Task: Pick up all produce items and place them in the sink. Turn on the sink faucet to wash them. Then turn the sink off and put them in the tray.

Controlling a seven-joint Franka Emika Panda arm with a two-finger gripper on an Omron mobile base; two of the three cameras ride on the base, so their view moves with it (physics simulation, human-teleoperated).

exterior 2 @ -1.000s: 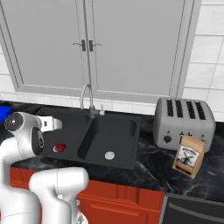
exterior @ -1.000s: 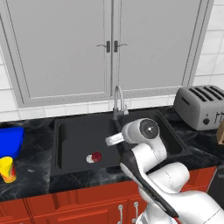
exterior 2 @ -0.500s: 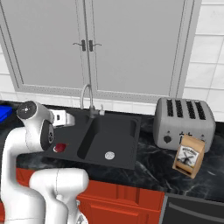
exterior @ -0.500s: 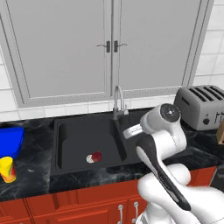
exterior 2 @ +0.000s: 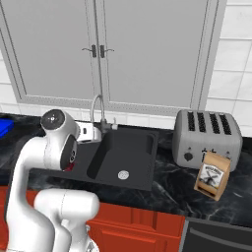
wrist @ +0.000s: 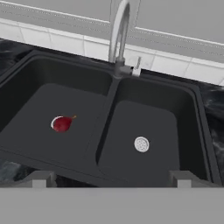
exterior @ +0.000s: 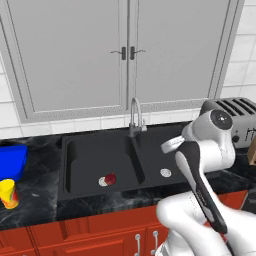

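A small dark-red fruit [wrist: 62, 124] lies on the drain of the left basin of the black double sink [wrist: 144, 113], and it also shows from the left base [exterior: 110, 178]. The grey gooseneck faucet [wrist: 120, 35] stands behind the divider, its small lever [wrist: 137, 65] at the base. No water runs. My gripper [wrist: 111, 180] hangs open and empty above the sink's front edge, well short of the faucet, with the fruit to its left. From the left base the gripper [exterior: 168, 146] is over the right basin. The blue tray [exterior: 11, 160] sits on the counter far left.
A yellow cup [exterior: 7, 193] stands in front of the tray. A silver toaster [exterior 2: 209, 135] and a coffee bag [exterior 2: 212, 174] occupy the counter right of the sink [exterior 2: 128, 157]. Grey cabinet doors [exterior: 125, 50] rise behind the faucet [exterior: 135, 115].
The arm has swung to the right, carrying the open hand from over the left basin towards the right basin. The fruit has stayed on the drain.
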